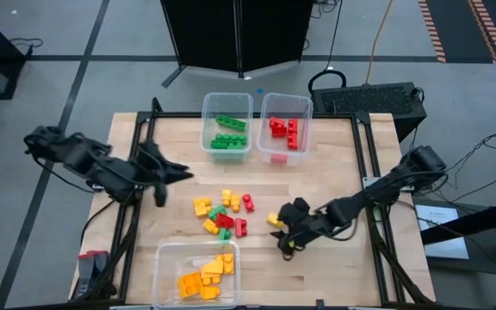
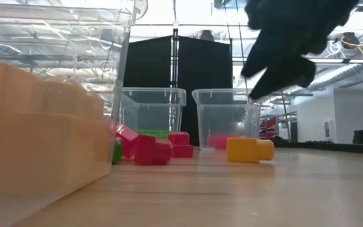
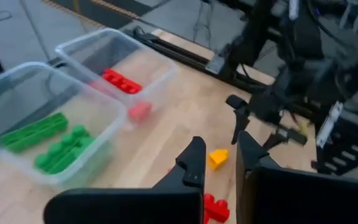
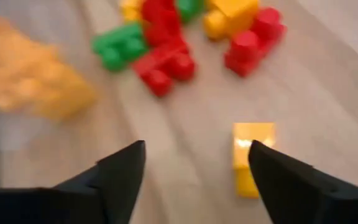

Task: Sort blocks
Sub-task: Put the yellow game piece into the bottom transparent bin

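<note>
So the right gripper (image 1: 284,231) is hovering just over a lone yellow block (image 1: 275,220) at about 4 o'clock from the loose block pile (image 1: 223,213), fingers spread wide, nothing between them yet; I'd say line the fingers up square on that block's long sides and drop straight down before closing, or it'll skid on the wooden table (image 1: 334,164); left gripper (image 1: 160,179) moves over the left side, fingers together, empty.

Right end effector (image 4: 194,171) open, low; left moving.
</note>
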